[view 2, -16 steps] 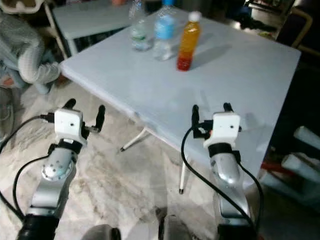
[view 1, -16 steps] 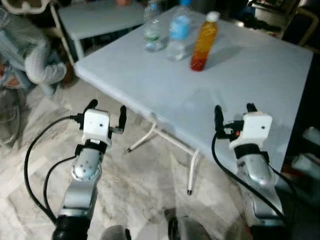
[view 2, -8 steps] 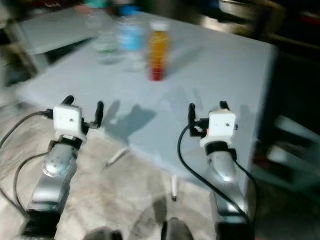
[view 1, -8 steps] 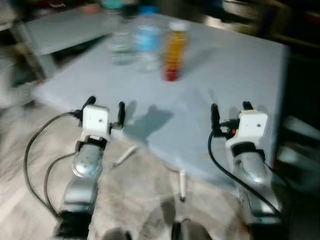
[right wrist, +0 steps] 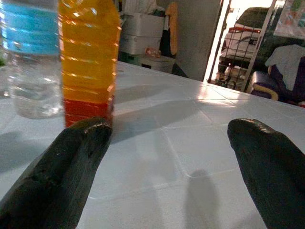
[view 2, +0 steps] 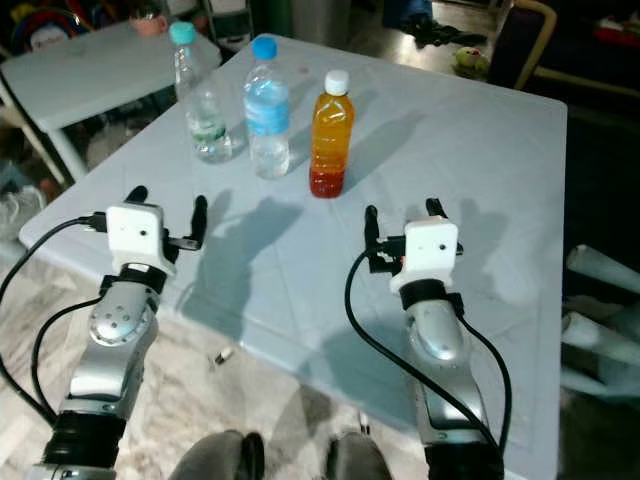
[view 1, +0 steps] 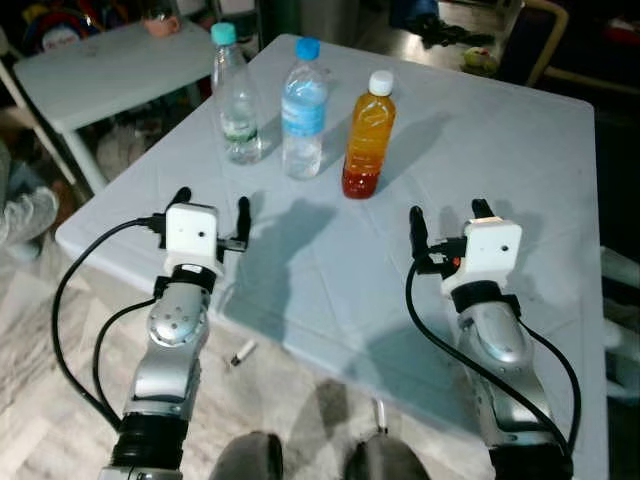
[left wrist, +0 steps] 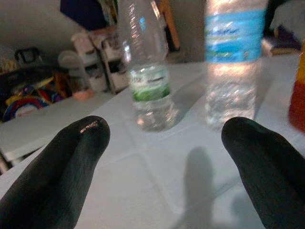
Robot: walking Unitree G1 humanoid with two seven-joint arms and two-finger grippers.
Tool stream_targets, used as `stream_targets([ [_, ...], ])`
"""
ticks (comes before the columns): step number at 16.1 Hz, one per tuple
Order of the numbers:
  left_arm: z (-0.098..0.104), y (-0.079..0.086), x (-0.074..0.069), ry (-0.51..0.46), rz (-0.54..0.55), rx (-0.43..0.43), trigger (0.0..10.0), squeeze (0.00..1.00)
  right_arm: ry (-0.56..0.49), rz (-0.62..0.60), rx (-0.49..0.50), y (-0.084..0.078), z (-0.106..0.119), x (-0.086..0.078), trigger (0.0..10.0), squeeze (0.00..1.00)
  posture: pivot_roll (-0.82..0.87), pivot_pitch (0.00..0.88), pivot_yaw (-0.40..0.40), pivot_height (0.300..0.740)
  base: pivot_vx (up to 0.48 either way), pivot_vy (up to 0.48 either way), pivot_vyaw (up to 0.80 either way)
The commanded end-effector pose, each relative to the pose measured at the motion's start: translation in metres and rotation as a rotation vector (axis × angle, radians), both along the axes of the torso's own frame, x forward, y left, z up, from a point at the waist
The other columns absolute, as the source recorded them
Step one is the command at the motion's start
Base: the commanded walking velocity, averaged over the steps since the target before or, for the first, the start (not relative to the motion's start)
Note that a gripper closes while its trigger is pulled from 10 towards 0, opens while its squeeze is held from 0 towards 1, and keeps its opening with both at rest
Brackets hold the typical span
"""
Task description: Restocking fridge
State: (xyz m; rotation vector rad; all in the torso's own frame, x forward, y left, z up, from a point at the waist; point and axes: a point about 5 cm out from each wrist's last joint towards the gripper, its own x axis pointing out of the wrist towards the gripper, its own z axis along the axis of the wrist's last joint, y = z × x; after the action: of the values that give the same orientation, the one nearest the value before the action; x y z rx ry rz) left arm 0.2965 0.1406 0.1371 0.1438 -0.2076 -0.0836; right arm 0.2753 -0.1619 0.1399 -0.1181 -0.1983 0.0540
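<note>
Three bottles stand upright in a row on the pale blue table: a clear bottle with a teal cap, a water bottle with a blue cap and blue label, and an orange juice bottle with a white cap. My left gripper is open over the table's near left part, short of the clear bottle and the water bottle. My right gripper is open over the table's near middle, below and right of the juice bottle. Neither holds anything.
A second white table with a pink cup stands at the back left. A chair is at the back right. Marble floor lies near left, with the table's front edge close to me.
The camera has come closer and over the table, so the bottles sit nearer and lower in view. My left gripper now hovers above the tabletop instead of in front of its edge.
</note>
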Motion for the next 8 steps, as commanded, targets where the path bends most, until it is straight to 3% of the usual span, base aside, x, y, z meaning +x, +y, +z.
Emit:
stream_targets([
  [1,-0.004,-0.004,-0.002,0.017,-0.009,-0.001,10.0,0.00,0.009,-0.020,-0.004,-0.006,-0.002,-0.002,10.0,0.00,0.02,0.111,-0.018,0.740,0.000,0.461,0.00],
  [5,-0.004,-0.008,-0.004,0.007,-0.031,0.005,10.0,0.00,0.009,-0.021,-0.019,-0.006,-0.003,-0.001,10.0,0.00,0.02,0.110,-0.022,0.740,0.000,0.456,0.00],
  [8,-0.005,-0.014,-0.009,0.001,-0.059,0.004,10.0,0.00,-0.004,-0.065,-0.046,-0.013,0.000,0.002,10.0,0.00,0.02,0.114,-0.025,0.740,0.000,0.000,0.00],
])
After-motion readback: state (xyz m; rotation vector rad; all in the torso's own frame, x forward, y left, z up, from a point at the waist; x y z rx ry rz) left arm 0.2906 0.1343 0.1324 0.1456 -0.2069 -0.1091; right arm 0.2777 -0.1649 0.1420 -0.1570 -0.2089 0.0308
